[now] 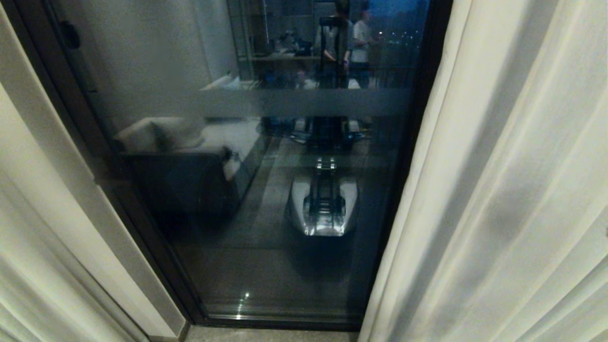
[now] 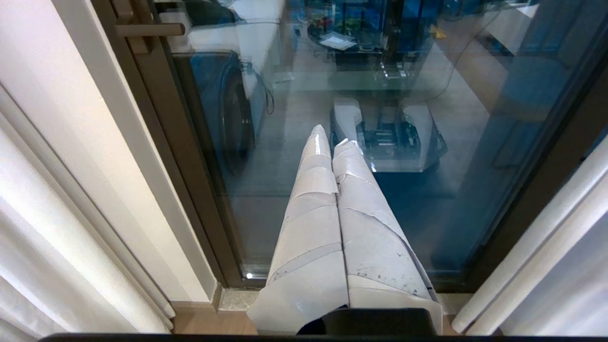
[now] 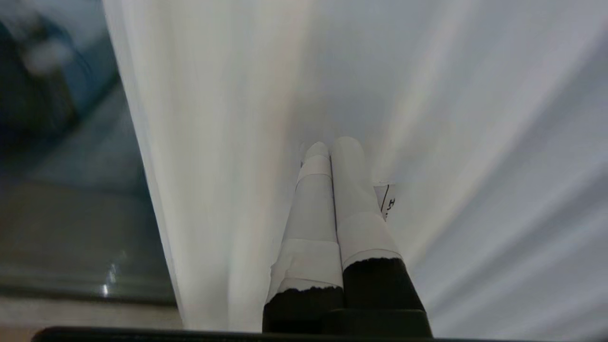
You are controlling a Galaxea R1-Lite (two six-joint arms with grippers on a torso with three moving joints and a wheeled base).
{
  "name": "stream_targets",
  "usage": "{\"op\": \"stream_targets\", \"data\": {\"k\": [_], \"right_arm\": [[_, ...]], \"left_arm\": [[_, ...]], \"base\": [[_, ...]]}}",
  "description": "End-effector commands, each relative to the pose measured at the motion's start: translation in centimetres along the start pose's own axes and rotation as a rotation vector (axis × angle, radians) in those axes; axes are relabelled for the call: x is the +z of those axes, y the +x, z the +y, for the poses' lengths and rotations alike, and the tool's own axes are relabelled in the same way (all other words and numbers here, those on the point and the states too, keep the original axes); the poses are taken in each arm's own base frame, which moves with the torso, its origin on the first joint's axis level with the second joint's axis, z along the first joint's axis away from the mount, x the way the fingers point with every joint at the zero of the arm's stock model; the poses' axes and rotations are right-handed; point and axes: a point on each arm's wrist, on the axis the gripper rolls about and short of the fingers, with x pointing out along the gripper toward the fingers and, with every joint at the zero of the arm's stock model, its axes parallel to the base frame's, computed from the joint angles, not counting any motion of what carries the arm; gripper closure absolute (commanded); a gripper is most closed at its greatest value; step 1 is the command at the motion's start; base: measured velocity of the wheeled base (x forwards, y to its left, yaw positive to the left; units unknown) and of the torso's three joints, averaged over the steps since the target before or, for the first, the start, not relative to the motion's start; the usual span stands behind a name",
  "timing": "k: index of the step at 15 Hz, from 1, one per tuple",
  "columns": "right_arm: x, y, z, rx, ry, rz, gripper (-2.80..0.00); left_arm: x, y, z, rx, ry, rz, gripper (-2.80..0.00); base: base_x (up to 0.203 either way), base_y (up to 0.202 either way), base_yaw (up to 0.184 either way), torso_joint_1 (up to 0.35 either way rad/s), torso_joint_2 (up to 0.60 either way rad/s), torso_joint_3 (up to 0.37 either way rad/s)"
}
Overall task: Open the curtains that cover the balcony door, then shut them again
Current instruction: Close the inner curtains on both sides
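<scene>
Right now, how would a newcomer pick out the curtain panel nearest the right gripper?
Start at the dark-framed balcony door filling the middle of the head view. The right curtain hangs along its right-hand frame, and the right gripper, shut, points at it. Unlike the left curtain, its pleats fill nearly half that view.

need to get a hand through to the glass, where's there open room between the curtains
The open gap is in front of the balcony door, bordered by the left curtain and the right curtain. The shut left gripper points into it. The right side is crowded: the shut right gripper faces fabric folds.
</scene>
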Motion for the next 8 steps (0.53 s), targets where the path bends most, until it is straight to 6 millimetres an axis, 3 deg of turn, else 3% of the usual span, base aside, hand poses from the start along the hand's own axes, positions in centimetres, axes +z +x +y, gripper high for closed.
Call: {"op": "stream_targets", "data": {"k": [1, 3, 8], "right_arm": [[-2.1, -1.8, -0.3, -0.037, 0.0, 0.006, 0.0], [-4.0, -3.4, -0.3, -0.04, 0.002, 0.0, 0.0], [-6.2, -7.0, -0.2, 0.011, 0.003, -0.048, 0.0]], "left_arm": [[0.0, 0.0, 0.0, 0.0, 0.0, -0.001, 0.0], [0.0, 0.0, 0.0, 0.0, 0.0, -0.001, 0.0], [0.0, 0.0, 0.0, 0.0, 0.0, -0.001, 0.0]], "base": [[0.0, 0.0, 0.0, 0.0, 0.0, 0.0], [0.0, 0.0, 0.0, 0.0, 0.0, 0.0], [0.0, 0.0, 0.0, 0.0, 0.0, 0.0]]}}
